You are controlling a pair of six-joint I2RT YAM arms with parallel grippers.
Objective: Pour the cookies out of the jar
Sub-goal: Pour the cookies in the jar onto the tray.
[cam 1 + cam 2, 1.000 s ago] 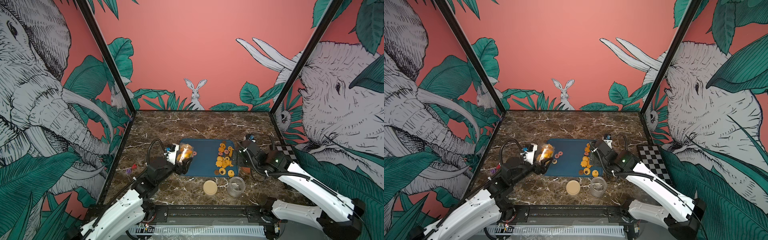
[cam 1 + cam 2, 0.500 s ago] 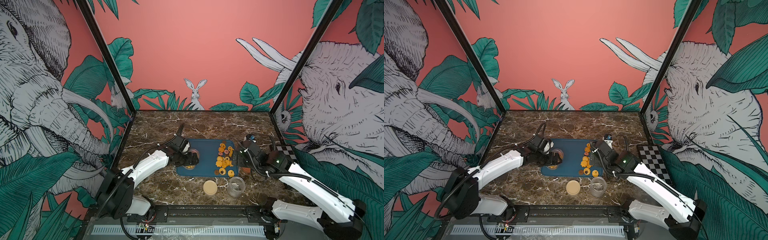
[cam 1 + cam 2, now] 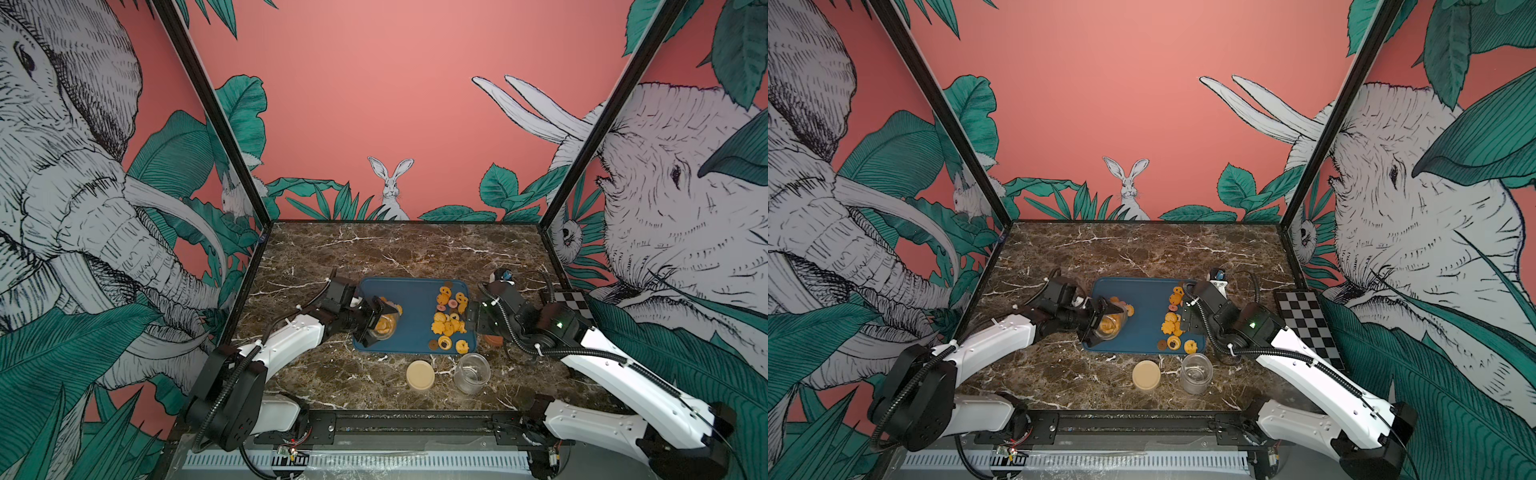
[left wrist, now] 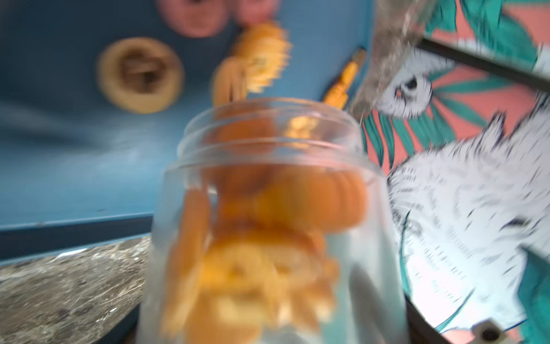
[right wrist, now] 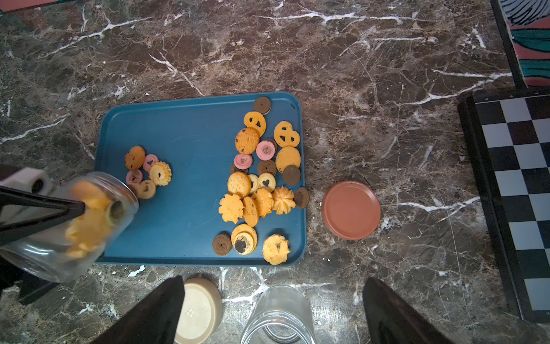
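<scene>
Left gripper clamps the tilted jar over the tray; steeper tilt, mouth kept inside the rim, should free remaining cookies. Right gripper hangs open, empty.

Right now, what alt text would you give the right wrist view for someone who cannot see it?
A tilted jar, partly full, spills cookies onto a blue tray beside a larger scatter. A red-brown lid lies on the marble beside the tray; a beige lid and an empty jar sit near the open right gripper.
</scene>
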